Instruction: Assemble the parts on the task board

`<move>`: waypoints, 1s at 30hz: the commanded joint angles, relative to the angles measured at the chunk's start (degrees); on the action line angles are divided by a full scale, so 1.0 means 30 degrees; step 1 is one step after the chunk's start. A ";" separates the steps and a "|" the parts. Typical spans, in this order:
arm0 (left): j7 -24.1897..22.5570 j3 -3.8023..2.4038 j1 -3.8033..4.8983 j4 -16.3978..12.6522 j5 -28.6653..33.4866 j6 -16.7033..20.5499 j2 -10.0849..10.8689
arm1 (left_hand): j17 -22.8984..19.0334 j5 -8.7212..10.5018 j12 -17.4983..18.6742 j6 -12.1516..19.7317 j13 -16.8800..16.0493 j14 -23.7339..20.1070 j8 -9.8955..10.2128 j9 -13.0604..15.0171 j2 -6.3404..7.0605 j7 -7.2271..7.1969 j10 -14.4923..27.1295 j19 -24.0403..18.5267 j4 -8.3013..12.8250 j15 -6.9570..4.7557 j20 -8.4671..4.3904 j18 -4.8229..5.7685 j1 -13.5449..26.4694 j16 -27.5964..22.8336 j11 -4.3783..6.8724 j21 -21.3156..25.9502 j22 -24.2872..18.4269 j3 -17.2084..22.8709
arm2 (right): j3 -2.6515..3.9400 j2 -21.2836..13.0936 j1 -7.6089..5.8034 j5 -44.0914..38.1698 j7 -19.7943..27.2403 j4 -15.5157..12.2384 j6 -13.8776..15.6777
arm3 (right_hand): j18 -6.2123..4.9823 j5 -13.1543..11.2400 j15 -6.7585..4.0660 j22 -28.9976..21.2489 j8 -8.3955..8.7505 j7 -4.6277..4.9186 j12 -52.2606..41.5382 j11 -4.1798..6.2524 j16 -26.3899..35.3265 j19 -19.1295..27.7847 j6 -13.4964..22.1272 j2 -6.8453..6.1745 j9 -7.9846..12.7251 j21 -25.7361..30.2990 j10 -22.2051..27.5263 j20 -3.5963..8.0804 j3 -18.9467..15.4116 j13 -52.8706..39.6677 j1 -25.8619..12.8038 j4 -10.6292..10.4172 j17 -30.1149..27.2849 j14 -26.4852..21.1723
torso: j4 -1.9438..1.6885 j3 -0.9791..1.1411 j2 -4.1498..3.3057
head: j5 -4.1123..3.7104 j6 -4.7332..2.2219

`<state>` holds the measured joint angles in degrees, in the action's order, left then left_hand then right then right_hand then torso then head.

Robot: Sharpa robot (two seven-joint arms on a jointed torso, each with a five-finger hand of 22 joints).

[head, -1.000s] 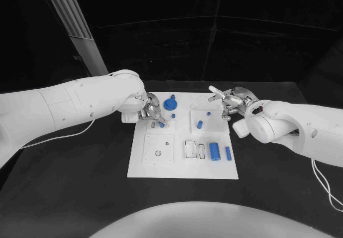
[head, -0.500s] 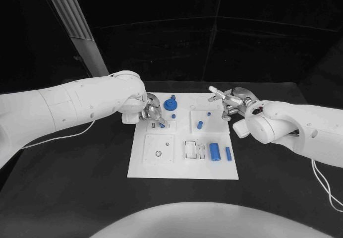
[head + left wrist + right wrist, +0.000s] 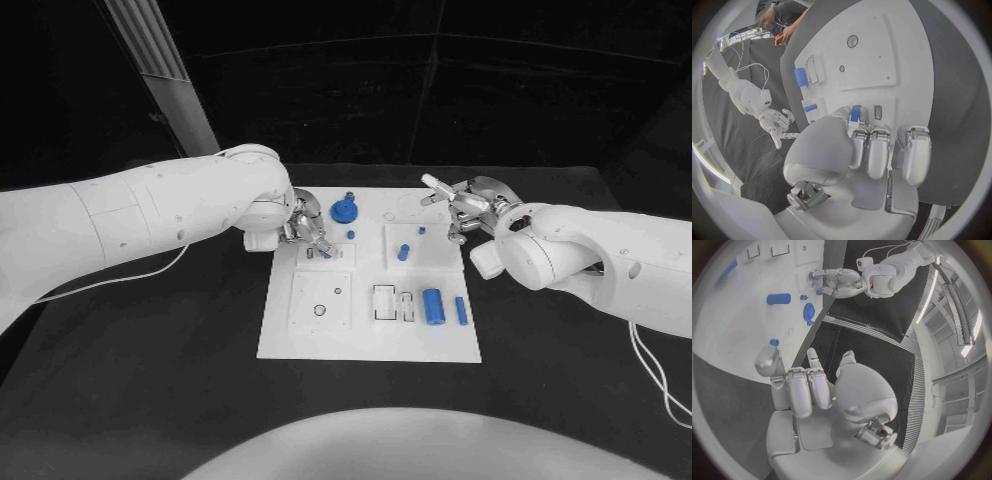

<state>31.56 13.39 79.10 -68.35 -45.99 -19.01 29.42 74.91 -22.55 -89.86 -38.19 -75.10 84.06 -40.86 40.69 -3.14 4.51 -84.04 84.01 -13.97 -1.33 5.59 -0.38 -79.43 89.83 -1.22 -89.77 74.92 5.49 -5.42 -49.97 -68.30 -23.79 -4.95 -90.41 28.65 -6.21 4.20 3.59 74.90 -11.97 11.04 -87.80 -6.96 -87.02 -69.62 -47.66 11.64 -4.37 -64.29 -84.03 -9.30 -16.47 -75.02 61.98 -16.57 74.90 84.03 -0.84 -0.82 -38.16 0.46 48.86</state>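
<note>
The white task board [image 3: 368, 335] lies mid-table. My left hand [image 3: 307, 228] is over its far left part and pinches a small blue piece [image 3: 856, 113] between thumb and a finger, just above a slot. My right hand [image 3: 464, 205] hovers by the far right corner, fingers apart, holding nothing. On the board sit a blue round gear-like part [image 3: 343, 211], a short blue peg [image 3: 405, 251], a blue cylinder [image 3: 433, 303] and a blue bar [image 3: 462, 309]. The right wrist view shows the cylinder [image 3: 778, 298] and the gear-like part [image 3: 808, 311].
A grey post [image 3: 159, 60] rises behind the table at the far left. White cables trail over the black table beside the left arm [image 3: 130, 275] and the right arm [image 3: 656, 370]. Bare black table surrounds the board.
The left hand has barely shifted with the blue piece at the board's far left. The right hand has stayed where it was.
</note>
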 commanded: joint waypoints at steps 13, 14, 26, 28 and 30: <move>-0.1069 -0.0006 0.0475 -0.0856 -0.0054 0.0570 0.0739 | 0.5031 -0.2306 -0.0046 -0.0252 -0.4967 0.1981 -0.0159 0.0072 0.0106 -0.0143 -0.1988 0.1995 0.0035 -0.0238 -0.0252 0.0127 -0.0503 0.0058 0.0195 -0.0076 0.5028 0.0459 | 0.0008 -0.0005 -0.0024 -0.0108 0.0015 0.0019 -0.0070 | -0.0133 0.0101 -0.0136 0.1693 -0.0092 -0.0036 -0.0026 0.0107 0.0006 0.0134 0.0039 0.0184 0.0025 0.0093 -0.0997 -0.0049 -0.0103 -0.4069 0.0040 -0.0012 0.3514 0.0714 | 0.0018 0.0001 -0.0007 | -0.0009 0.0011; -0.1064 -0.0006 0.0491 -0.0860 -0.0052 0.0507 0.0749 | 0.5031 -0.2544 -0.0046 -0.0257 -0.4967 0.1981 -0.0158 0.0076 0.0117 -0.0146 -0.1988 0.1995 0.0034 -0.0251 -0.0264 0.0127 -0.0545 0.0058 0.0200 -0.0076 0.5028 0.0541 | 0.0008 -0.0003 -0.0024 -0.0109 0.0013 0.0018 -0.0068 | -0.0133 0.0101 -0.0136 0.1693 -0.0092 -0.0036 -0.0026 0.0107 0.0006 0.0134 0.0039 0.0184 0.0025 0.0093 -0.0997 -0.0049 -0.0103 -0.4069 0.0040 -0.0012 0.3514 0.0714 | 0.0022 0.0002 -0.0008 | -0.0007 0.0013; -0.0444 -0.0006 0.0543 -0.0513 0.0063 -0.0872 0.0576 | 0.5031 -0.4439 -0.0046 -0.0210 -0.4967 0.1981 -0.0179 0.0174 0.0256 -0.0047 -0.1988 0.1995 -0.0555 -0.0209 -0.0275 0.0127 -0.0097 0.0058 0.0124 -0.0076 0.5028 0.1416 | 0.0007 -0.0007 -0.0024 -0.0113 -0.0017 -0.0017 -0.0034 | -0.0138 0.0109 -0.0136 0.1687 -0.0101 -0.0037 -0.0016 0.0106 0.0012 0.0150 0.0042 0.0203 0.0027 0.0123 -0.0983 -0.0048 -0.0109 -0.4054 0.0058 -0.0011 0.3502 0.0704 | 0.0014 0.0006 -0.0007 | 0.0009 0.0053; -0.0337 -0.0006 0.0544 -0.0453 0.0070 -0.0938 0.0552 | 0.5031 -0.4471 -0.0046 -0.0214 -0.4967 0.1981 -0.0175 0.0175 0.0249 -0.0046 -0.1988 0.1995 -0.0604 -0.0203 -0.0272 0.0127 -0.0046 0.0058 0.0125 -0.0076 0.5028 0.1477 | 0.0007 -0.0012 -0.0024 -0.0114 -0.0021 -0.0022 -0.0029 | -0.0138 0.0109 -0.0136 0.1687 -0.0101 -0.0037 -0.0016 0.0106 0.0012 0.0150 0.0042 0.0203 0.0027 0.0123 -0.0983 -0.0048 -0.0109 -0.4054 0.0058 -0.0011 0.3502 0.0704 | 0.0014 0.0006 -0.0007 | 0.0009 0.0053; -0.0261 -0.0006 0.0544 -0.0404 0.0075 -0.0954 0.0536 | 0.5031 -0.4495 -0.0046 -0.0220 -0.4967 0.1981 -0.0176 0.0177 0.0251 -0.0048 -0.1988 0.1995 -0.0618 -0.0201 -0.0270 0.0127 -0.0029 0.0058 0.0127 -0.0076 0.5028 0.1515 | 0.0007 -0.0022 -0.0024 -0.0114 -0.0024 -0.0026 -0.0028 | -0.0138 0.0109 -0.0136 0.1687 -0.0101 -0.0037 -0.0016 0.0106 0.0012 0.0150 0.0042 0.0203 0.0027 0.0123 -0.0983 -0.0048 -0.0109 -0.4054 0.0058 -0.0011 0.3502 0.0704 | 0.0014 0.0006 -0.0007 | 0.0009 0.0053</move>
<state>29.93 13.39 80.62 -69.68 -45.92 -19.96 31.10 74.91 -35.78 -89.86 -38.62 -74.91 84.05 -41.10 41.30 -2.36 4.30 -83.84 83.98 -16.12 -1.74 5.23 -0.38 -79.93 89.83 -1.02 -89.77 74.92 9.37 -5.42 -49.99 -68.30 -23.90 -5.16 -90.38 28.66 -6.22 4.20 3.59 74.91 -11.97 11.04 -87.80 -6.96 -87.03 -69.62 -47.66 11.64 -4.37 -64.29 -84.03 -9.30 -16.47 -75.02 61.98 -16.57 74.90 84.03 -0.79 -0.79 -38.18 0.51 49.03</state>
